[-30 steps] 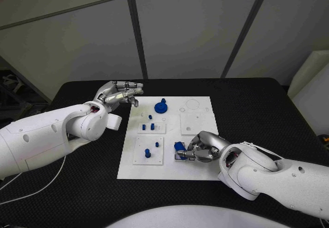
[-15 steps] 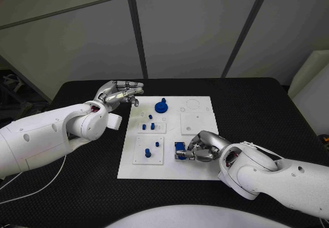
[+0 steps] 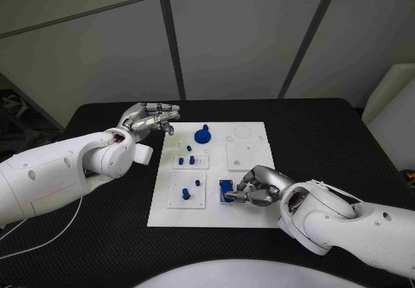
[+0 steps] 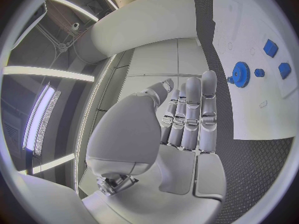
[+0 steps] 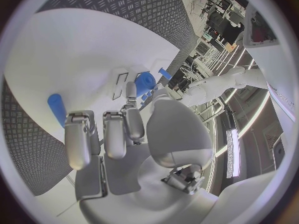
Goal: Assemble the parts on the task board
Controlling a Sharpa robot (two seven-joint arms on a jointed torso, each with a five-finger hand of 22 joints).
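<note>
Task board (image 3: 246,211): white plate, mid-table, between both hands.
Right hand (image 3: 258,187): over board's near right part, fingers curled; whether the blue block part (image 3: 226,190) at its fingertips is gripped, cannot tell.
Left hand (image 3: 150,117): just off board's far left corner, fingers together and bent, holding nothing.
Blue gear part (image 3: 203,135): on board just beside left hand.
Blue peg part (image 3: 185,193): upright in a tile, left of right hand's fingertips.

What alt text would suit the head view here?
The right robot hand grips a blue part at the near right of the white task board. The left robot hand hovers empty by its far left corner, near a blue gear.
</note>
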